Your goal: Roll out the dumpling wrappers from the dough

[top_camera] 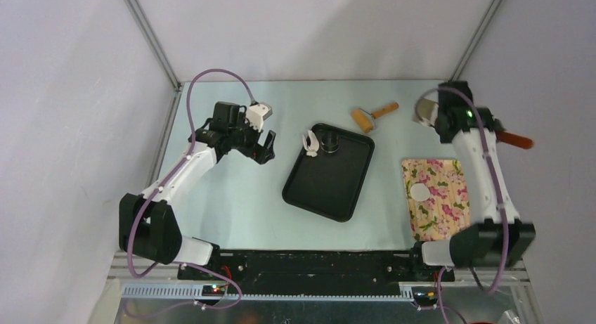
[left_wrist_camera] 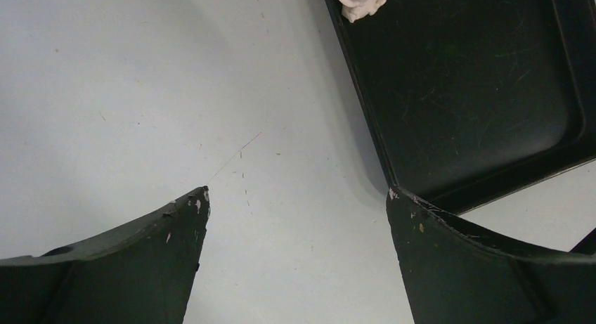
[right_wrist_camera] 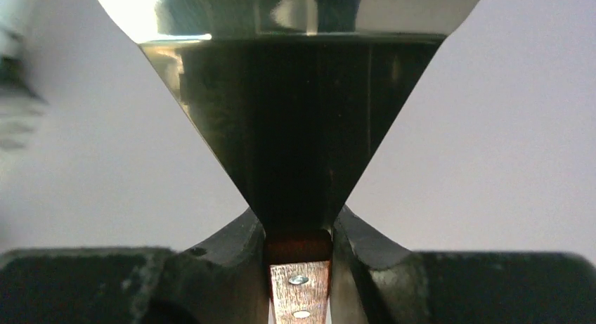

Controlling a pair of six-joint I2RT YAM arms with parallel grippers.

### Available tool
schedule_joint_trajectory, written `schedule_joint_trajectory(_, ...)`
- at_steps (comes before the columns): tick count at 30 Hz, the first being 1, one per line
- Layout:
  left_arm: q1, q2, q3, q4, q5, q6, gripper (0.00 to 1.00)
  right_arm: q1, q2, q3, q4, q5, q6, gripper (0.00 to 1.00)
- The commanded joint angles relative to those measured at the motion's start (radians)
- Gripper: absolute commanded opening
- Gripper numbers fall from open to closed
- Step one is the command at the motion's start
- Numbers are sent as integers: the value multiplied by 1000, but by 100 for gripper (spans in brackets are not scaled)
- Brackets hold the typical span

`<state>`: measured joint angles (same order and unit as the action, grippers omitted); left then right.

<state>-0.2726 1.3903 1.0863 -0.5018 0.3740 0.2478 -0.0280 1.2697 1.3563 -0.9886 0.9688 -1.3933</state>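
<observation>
The left end effector (top_camera: 266, 145) (left_wrist_camera: 296, 192) hangs over bare counter (top_camera: 246, 204) just left of the black tray (top_camera: 330, 190) (left_wrist_camera: 492, 92), with its 2 fingers spread wide and nothing between them. The tray lies askew near the middle of the counter. The dough (top_camera: 309, 143) (left_wrist_camera: 363, 2), a small ragged white lump, sits in the tray's far left corner, just beside a round cup (top_camera: 329, 142). At the counter's far right corner, the right end effector (top_camera: 444, 117) (right_wrist_camera: 299, 229) is clamped on a scraper (top_camera: 424, 107) (right_wrist_camera: 295, 127). In the wrist view its fingers pinch the tool where the riveted wooden handle meets the shiny metal blade, and the blade widens away from the fingers against the pale wall. A small roller (top_camera: 365, 118) with a wooden handle lies near the far edge, between the tray and the right arm. A floral board (top_camera: 439, 208) rests by the right edge, and 1 flat white disc (top_camera: 419, 192) lies on it toward its left side.
</observation>
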Motion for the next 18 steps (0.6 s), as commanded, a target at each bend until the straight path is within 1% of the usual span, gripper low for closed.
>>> schedule_joint_trajectory(1, 6, 18, 33, 21, 40, 44, 100, 137, 212, 239, -600, -555, 649, 0)
schedule_joint_trajectory(2, 7, 26, 36, 22, 51, 48, 100, 173, 226, 232, -604, -591, 667, 0)
schedule_joint_trajectory(3, 7, 32, 38, 22, 52, 50, 100, 236, 257, 234, -614, -674, 665, 0)
schedule_joint_trajectory(5, 9, 67, 72, 10, 39, 42, 100, 299, 308, 330, -619, -779, 658, 0)
schedule_joint_trajectory(6, 13, 96, 81, -1, 34, 40, 100, 311, 328, 420, -619, -807, 654, 0)
schedule_joint_trajectory(8, 38, 134, 108, -10, 55, 34, 100, 347, 386, 527, -618, -885, 633, 0)
schedule_joint_trajectory(9, 46, 142, 122, -10, 65, 32, 100, 370, 420, 541, -616, -908, 604, 0)
schedule_joint_trajectory(11, 68, 156, 140, -11, 84, 32, 100, 403, 463, 518, -586, -940, 579, 0)
schedule_joint_trajectory(12, 77, 159, 143, -11, 81, 39, 100, 413, 477, 469, -568, -933, 575, 0)
schedule_joint_trajectory(15, 88, 160, 166, -11, 63, 60, 100, 457, 535, 349, -438, -915, 587, 0)
schedule_joint_trajectory(18, 90, 168, 183, -11, 46, 67, 100, 506, 560, 225, -328, -909, 615, 0)
